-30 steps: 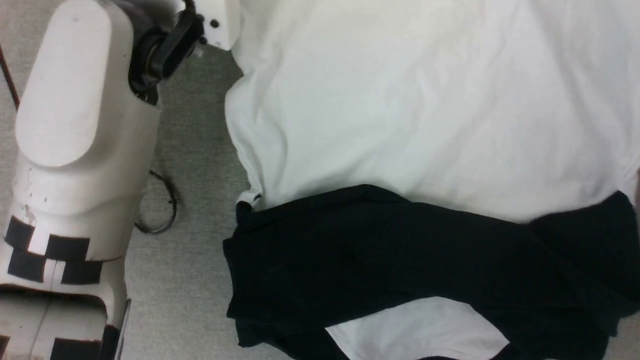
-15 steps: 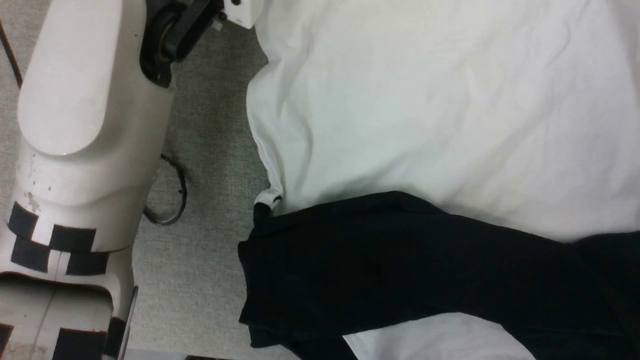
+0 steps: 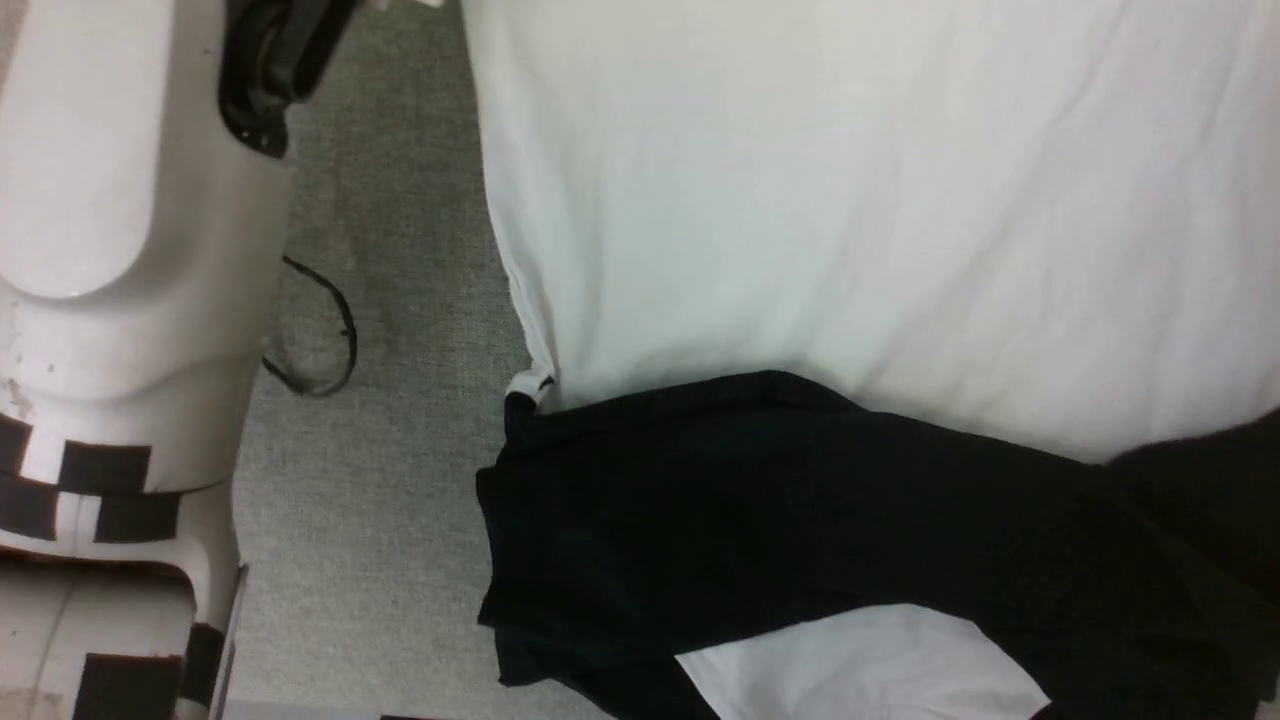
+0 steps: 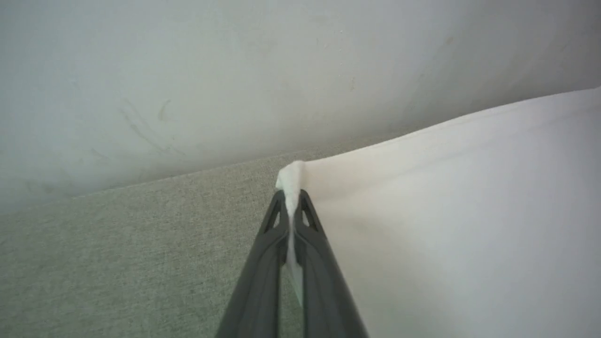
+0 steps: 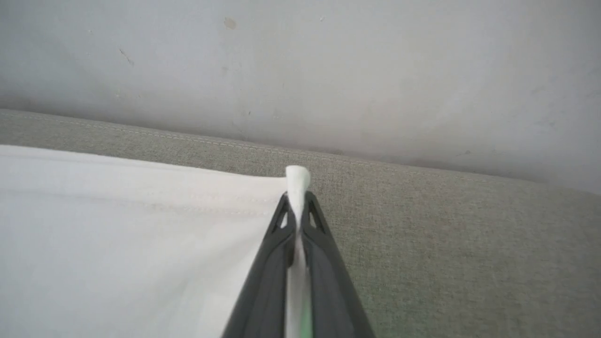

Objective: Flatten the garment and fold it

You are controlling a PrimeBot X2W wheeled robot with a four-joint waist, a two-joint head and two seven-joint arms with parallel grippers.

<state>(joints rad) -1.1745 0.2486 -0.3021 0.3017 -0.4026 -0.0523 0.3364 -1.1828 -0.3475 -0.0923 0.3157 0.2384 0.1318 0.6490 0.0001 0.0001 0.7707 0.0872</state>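
**Desk:** What is cut off or hard to read here?

**Photographer:** The soft raglan shirt with a white body and black sleeves runs past the far, right and near edges of the head view, so its full outline is not visible. Its black sleeves lie crossed over the near part in one dark mass. Where one sleeve ends and the other begins cannot be told. A wedge of white cloth shows beneath them at the near edge. The neck trim cannot be made out.

**Desk:** Where does the shirt lie?

**Photographer:** It lies spread on a grey woven tabletop, with the white body mostly smooth and pulled towards the far side. A thin dark loop of cable lies on the bare cloth to the shirt's left, apart from it.

**Desk:** And the arms?

**Photographer:** The pale left forearm reaches away along the left side, and its dark wrist joint is cropped by the far edge. In the left wrist view, the left gripper has its fingers pressed together on a white corner of the shirt, and a tuft pokes out past the tips. The right gripper pinches the opposite white corner the same way. Both point towards a scuffed pale wall behind the tabletop.
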